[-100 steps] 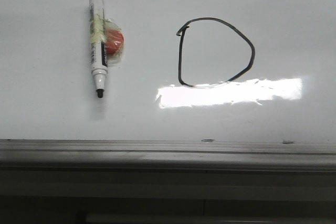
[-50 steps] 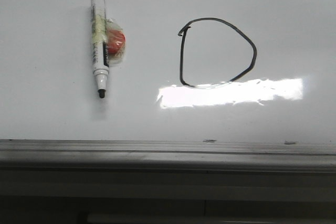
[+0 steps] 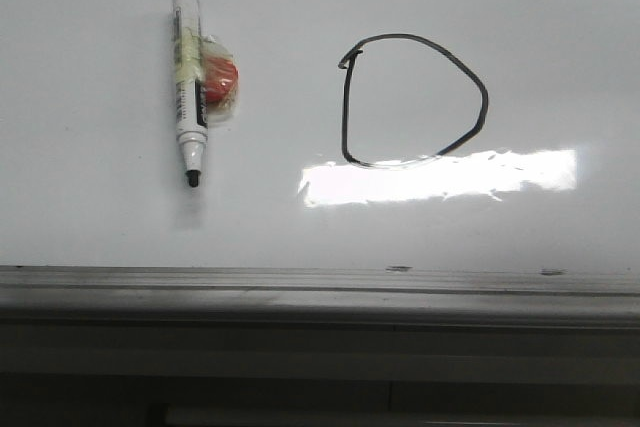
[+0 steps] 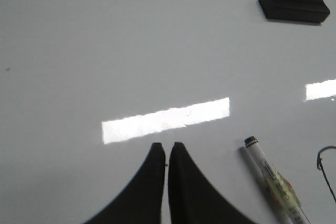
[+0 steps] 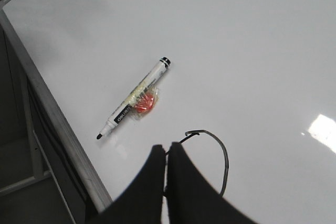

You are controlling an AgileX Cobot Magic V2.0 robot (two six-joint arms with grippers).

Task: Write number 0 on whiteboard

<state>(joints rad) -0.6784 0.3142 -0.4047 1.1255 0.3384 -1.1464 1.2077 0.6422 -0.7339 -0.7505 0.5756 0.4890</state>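
The whiteboard (image 3: 520, 7) lies flat and fills the front view. The number 0 (image 3: 346, 117) is a thin black D-like closed loop drawn right of the middle. Neither gripper shows in the front view. My left gripper (image 4: 167, 145) hovers over bare board, shut with nothing between its fingers, left of the marker (image 4: 270, 179). An edge of the number 0 (image 4: 326, 167) shows beyond the marker. My right gripper (image 5: 167, 148) is shut and empty above the number 0 (image 5: 224, 156), covering part of the loop's straight side.
An uncapped black marker (image 3: 188, 77) with an orange lump (image 3: 220, 80) taped to it lies left of the loop. A grey metal ledge (image 3: 320, 292) runs along the board's near edge. A black block (image 4: 294, 6) sits farther off on the board.
The whole front picture has shifted a few pixels to the right. The marker and the loop keep their places on the board.
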